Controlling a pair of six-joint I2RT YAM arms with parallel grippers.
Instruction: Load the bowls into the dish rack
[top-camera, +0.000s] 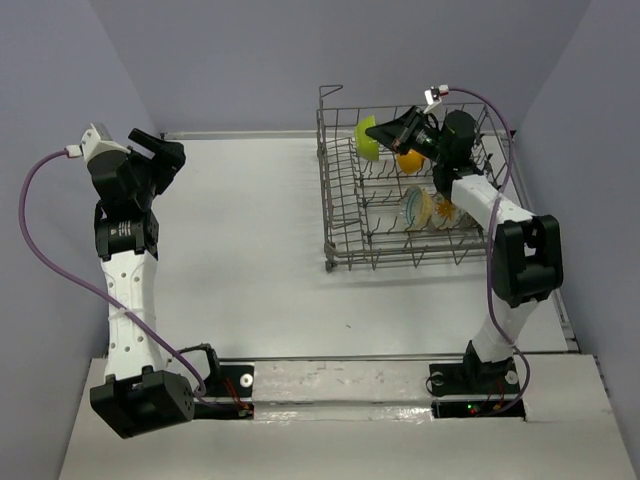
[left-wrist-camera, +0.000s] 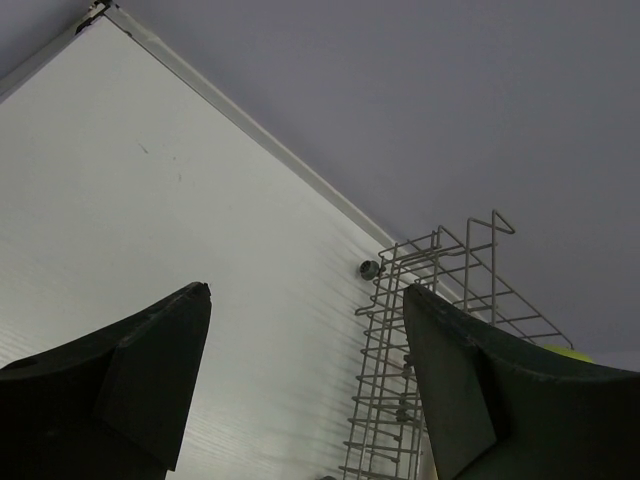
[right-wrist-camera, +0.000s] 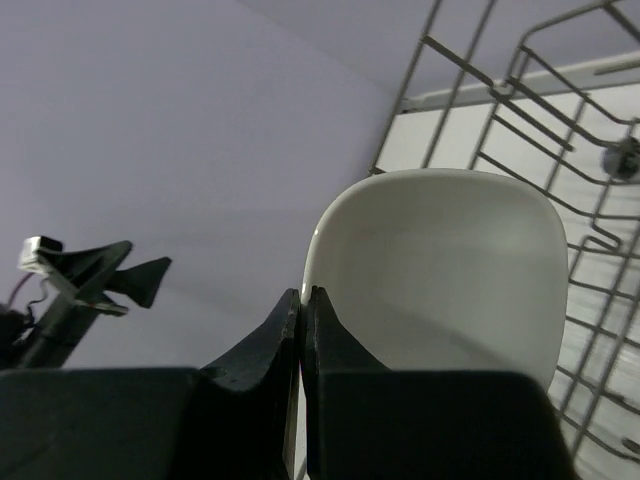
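Top external view: white table (top-camera: 250, 250), with a grey wire dish rack (top-camera: 400, 258) at its far right.
Right gripper (top-camera: 381, 135) hangs over the rack's far-left corner, fingers clamped on the rim of a yellow-green bowl (top-camera: 367, 140). An orange bowl (top-camera: 410, 162) and two patterned bowls (top-camera: 418, 207) stand among the tines. Left gripper (top-camera: 165, 160) hovers well apart, fingers spread.

No readable text, label, brand or number shows in any view. The arms and bowls carry no legible markings.

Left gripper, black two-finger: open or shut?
Open. On the left gripper, black fingers stand wide apart, nothing between them; white table shows through the gap.
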